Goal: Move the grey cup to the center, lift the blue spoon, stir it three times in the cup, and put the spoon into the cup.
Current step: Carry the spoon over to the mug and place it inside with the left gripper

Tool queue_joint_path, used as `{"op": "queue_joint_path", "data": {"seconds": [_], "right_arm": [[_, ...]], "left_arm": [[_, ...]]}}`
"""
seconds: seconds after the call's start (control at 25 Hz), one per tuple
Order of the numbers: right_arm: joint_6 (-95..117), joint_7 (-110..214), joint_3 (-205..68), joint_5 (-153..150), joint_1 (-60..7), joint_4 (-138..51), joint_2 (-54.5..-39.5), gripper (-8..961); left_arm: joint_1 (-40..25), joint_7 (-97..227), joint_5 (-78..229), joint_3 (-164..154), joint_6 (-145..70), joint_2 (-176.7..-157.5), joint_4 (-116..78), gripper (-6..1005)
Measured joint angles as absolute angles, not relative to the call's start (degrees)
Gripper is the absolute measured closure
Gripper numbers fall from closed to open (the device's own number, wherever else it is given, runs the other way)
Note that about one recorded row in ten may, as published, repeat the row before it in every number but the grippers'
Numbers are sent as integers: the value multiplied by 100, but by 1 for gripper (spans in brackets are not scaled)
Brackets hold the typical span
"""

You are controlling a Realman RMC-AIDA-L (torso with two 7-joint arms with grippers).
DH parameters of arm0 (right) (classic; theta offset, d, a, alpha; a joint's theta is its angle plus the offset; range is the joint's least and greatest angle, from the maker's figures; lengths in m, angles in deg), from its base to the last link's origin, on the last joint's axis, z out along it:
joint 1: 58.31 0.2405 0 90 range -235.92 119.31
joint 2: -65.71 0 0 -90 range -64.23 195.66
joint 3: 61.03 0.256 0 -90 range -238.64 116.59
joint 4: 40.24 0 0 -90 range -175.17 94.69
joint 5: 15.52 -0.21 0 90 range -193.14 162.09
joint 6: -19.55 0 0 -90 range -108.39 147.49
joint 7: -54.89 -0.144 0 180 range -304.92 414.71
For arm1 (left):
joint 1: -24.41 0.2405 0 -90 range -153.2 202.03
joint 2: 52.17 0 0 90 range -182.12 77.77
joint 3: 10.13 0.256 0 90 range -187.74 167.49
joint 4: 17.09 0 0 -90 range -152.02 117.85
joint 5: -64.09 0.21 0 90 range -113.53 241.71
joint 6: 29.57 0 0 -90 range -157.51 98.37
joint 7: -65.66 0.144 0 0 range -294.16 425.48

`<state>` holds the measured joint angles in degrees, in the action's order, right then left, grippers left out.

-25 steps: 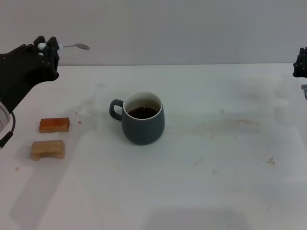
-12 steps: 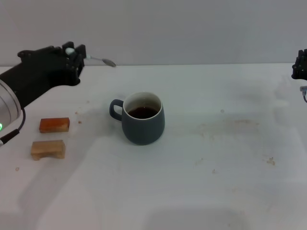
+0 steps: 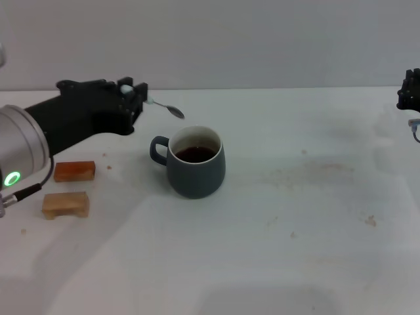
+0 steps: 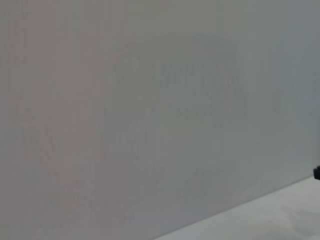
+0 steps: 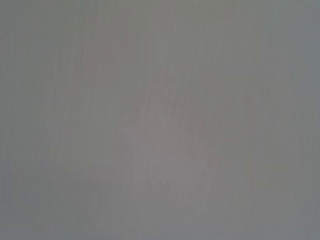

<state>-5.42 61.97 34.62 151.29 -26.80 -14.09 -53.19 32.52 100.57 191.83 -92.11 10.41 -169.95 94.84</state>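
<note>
The left claw, pinching the spoon, had carried it in from the table's edge, bowl now just short of the cup; stirring not begun.

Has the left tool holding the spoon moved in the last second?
Yes. The left tool carried the blue spoon rightward and lower in the head view, closing on the grey cup, which stayed put. The spoon's bowl is now just above the left part of the rim.
</note>
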Motion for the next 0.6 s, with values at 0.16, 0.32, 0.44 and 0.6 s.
{"op": "queue_joint_path", "data": {"seconds": [0.16, 0.32, 0.44, 0.6], "right_arm": [[-535, 6200, 3457, 15129, -2700, -1395, -5320, 887], [-547, 6208, 3487, 15129, -2762, -1369, -5320, 886], [-549, 6215, 3539, 15129, -2924, -1184, -5317, 886], [-513, 6226, 3696, 15131, -3279, -756, -5313, 887]], "left_arm": [[3027, 10059, 19176, -9261, 1234, -17005, 9286, 817], [2883, 10060, 19174, -9266, 1304, -17007, 9126, 817], [2740, 10059, 19171, -9279, 1371, -17009, 8973, 817], [2536, 10065, 19171, -9306, 1465, -17002, 8738, 818]]}}
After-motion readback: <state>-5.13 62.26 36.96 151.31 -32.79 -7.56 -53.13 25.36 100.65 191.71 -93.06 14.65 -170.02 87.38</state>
